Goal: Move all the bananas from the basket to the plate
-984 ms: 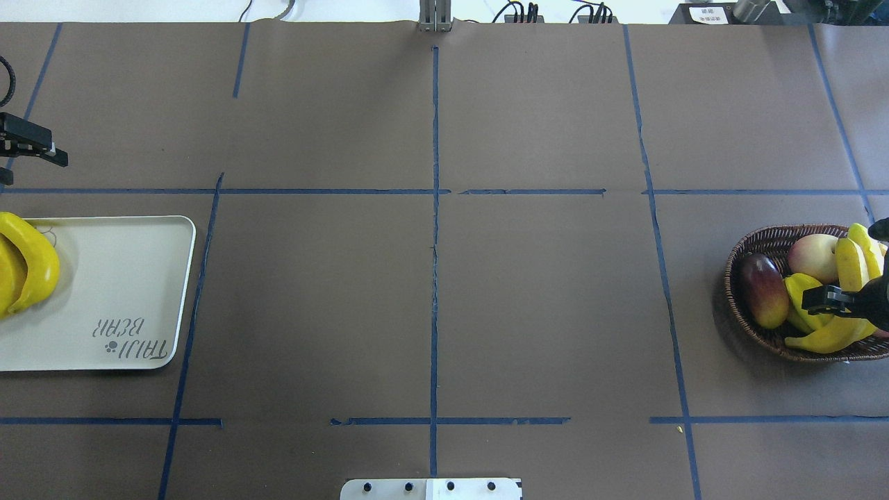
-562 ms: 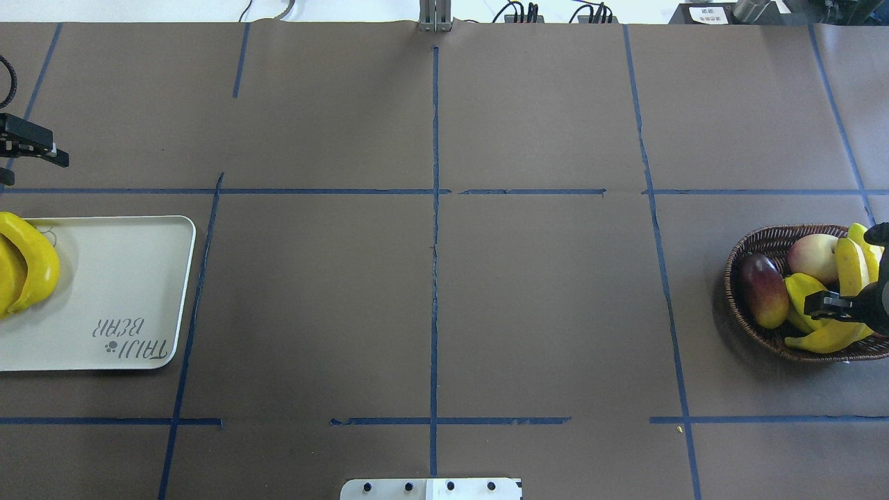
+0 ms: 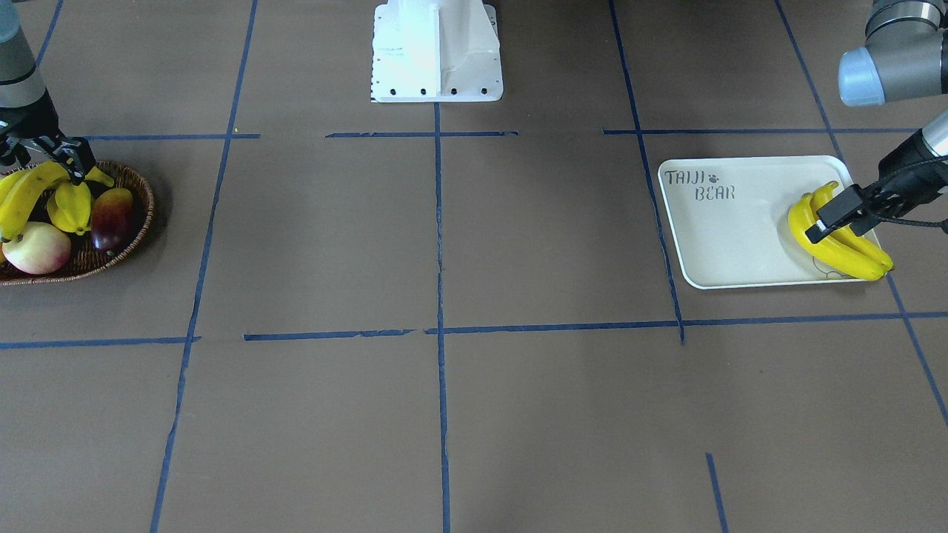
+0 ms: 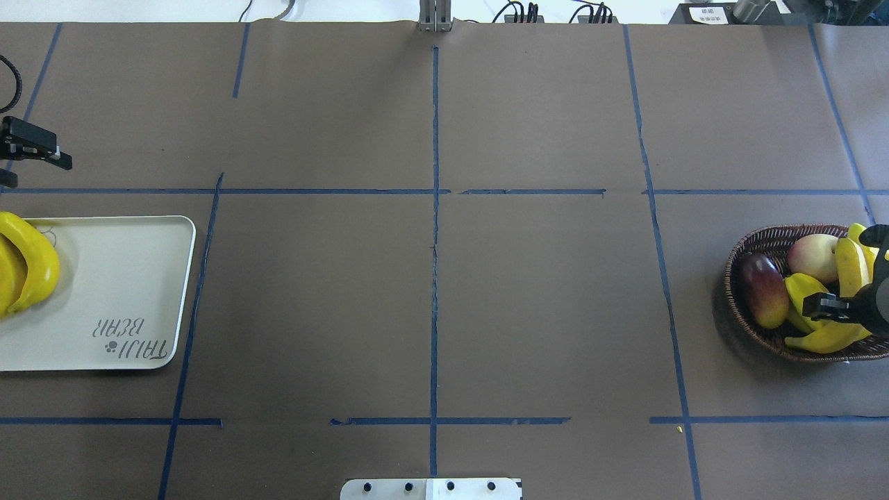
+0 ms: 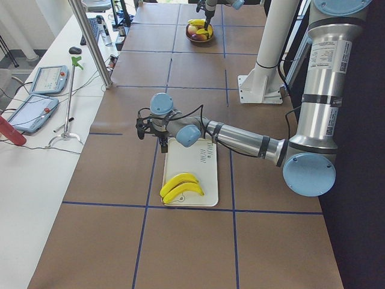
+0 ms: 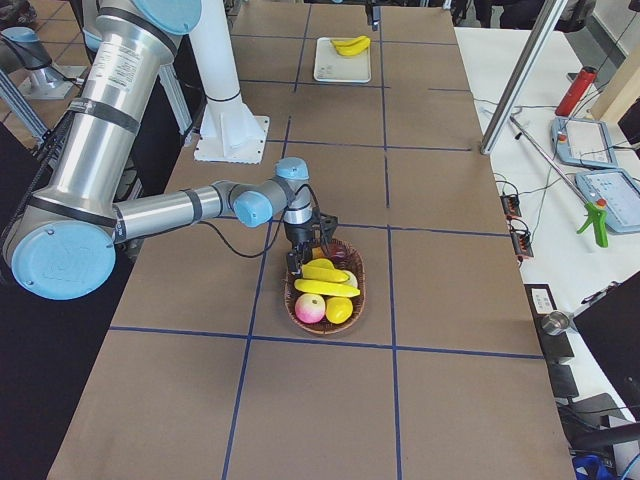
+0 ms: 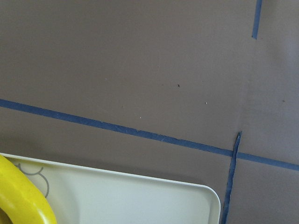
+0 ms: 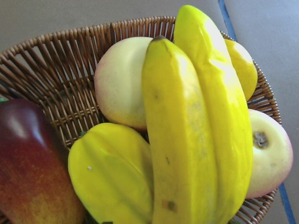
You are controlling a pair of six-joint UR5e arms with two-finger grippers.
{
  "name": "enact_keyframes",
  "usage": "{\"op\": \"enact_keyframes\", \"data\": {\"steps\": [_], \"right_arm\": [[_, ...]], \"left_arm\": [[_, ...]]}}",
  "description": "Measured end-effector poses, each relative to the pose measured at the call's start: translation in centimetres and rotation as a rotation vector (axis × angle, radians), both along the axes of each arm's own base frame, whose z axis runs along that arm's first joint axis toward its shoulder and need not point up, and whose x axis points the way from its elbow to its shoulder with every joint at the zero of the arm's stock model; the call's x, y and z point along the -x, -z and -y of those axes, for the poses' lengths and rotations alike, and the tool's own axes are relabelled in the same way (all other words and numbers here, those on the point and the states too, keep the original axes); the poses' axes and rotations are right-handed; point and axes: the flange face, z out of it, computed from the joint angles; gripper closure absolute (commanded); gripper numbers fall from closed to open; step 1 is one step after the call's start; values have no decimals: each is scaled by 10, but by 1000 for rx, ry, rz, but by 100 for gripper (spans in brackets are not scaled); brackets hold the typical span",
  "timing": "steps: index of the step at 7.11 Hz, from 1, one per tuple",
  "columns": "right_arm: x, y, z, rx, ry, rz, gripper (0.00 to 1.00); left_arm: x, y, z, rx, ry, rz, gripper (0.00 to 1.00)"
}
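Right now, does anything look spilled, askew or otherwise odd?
Nothing stands out. Two bananas lie side by side on the plate; the other bananas rest in the wicker basket, nothing spilled.

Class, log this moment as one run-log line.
done: two placed bananas on plate | todo: two remaining bananas in basket | right gripper: open above basket | left gripper: open near plate

Two long, curved yellow bananas [image 3: 844, 252] lie side by side, touching, at one end of the flat cream-white rounded-rectangular tray [image 3: 729, 237], opposite its "TAIJI BEAR" print. Two further yellow bananas [image 8: 177, 140] lie side by side in the shallow round dark-brown wicker basket [image 4: 764, 242].
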Motion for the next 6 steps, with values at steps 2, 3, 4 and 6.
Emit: {"op": "enact_keyframes", "data": {"steps": [2,3,4,6], "right_arm": [[3,-3,-2,-3,10,-28,50],[6,-3,-4,-4,18,-32,66],[8,-2,-5,-6,25,-33,79],[7,-3,-5,-27,25,-57,97]], "left_arm": [[-3,0,0,0,-4,1,0],[-3,-1,0,1,-5,1,0],[-3,-1,0,2,-5,1,0],[-4,-1,1,3,-6,0,0]]}}
